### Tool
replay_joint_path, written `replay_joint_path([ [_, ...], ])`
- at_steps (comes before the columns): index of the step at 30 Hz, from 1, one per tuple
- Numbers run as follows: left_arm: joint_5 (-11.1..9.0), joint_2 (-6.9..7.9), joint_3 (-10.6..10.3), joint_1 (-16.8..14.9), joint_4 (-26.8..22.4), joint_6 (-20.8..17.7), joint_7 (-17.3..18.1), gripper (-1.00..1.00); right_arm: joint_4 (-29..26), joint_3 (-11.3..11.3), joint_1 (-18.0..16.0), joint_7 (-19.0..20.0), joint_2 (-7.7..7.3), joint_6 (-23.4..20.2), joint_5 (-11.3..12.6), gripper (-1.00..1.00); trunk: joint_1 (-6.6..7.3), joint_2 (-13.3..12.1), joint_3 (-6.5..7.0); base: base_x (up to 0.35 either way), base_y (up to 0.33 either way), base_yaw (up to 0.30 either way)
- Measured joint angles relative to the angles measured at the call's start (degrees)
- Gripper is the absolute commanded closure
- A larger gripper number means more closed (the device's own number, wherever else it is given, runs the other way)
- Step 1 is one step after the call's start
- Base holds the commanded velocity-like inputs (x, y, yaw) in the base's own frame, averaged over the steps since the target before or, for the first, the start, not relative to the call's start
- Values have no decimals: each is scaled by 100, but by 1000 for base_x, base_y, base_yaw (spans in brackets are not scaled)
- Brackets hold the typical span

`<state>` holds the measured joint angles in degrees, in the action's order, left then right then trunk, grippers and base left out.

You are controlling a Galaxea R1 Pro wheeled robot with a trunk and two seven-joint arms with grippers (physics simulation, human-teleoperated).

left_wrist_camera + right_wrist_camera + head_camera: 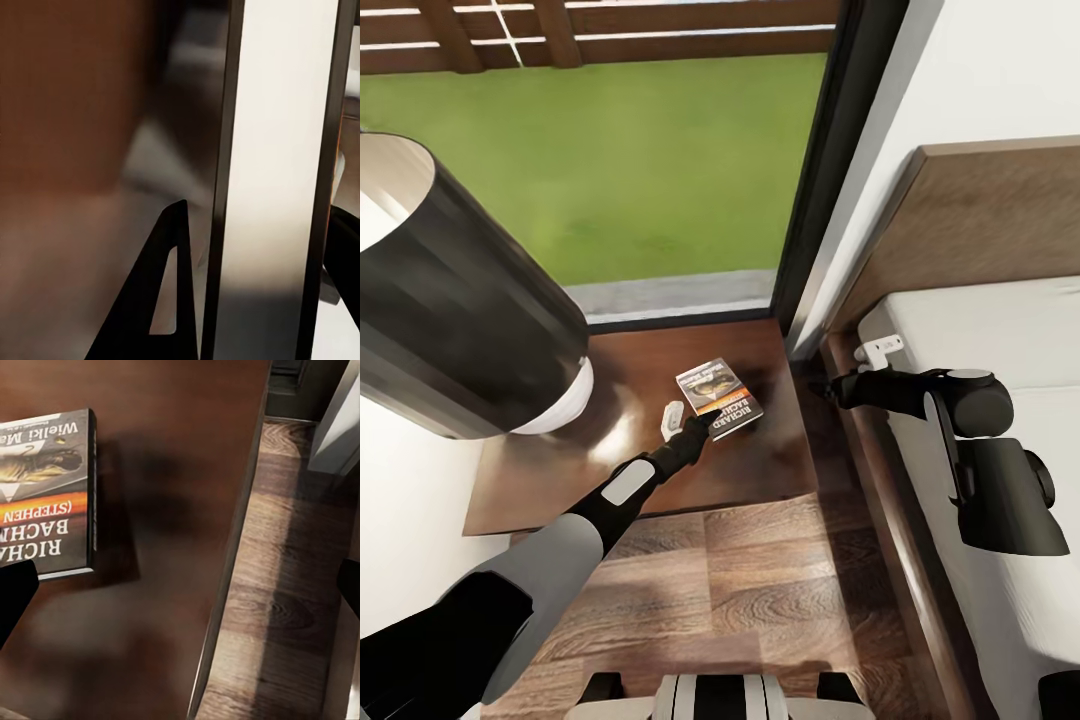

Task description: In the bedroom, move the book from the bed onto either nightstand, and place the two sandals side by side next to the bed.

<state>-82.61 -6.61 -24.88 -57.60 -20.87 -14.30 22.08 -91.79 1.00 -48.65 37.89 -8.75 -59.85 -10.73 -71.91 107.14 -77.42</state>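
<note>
Beside the bed (1000, 330), the nightstand's surface (630, 470) carries the book (718, 400), laid flat for release, with the left hand (682, 424) at its edge, grip not discernible.

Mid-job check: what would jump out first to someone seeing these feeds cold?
The book lies flat on the glossy dark nightstand beside the bed, with the left gripper at its near edge. A big black-and-white lamp looms over the nightstand's left side. The right gripper hangs over the bed's corner.
</note>
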Motion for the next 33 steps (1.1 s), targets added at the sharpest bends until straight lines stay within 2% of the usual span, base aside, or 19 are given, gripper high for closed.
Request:
replay_joint_path([
  [22,-1,0,-14,0,-11,13,17,100,0,13,50,156,1,0,15,-100,0,0,-13,0,0,0],
  [33,8,6,-71,0,0,165,53,100,0,11,60,250,0,0,15,-100,0,0,-13,0,0,0],
])
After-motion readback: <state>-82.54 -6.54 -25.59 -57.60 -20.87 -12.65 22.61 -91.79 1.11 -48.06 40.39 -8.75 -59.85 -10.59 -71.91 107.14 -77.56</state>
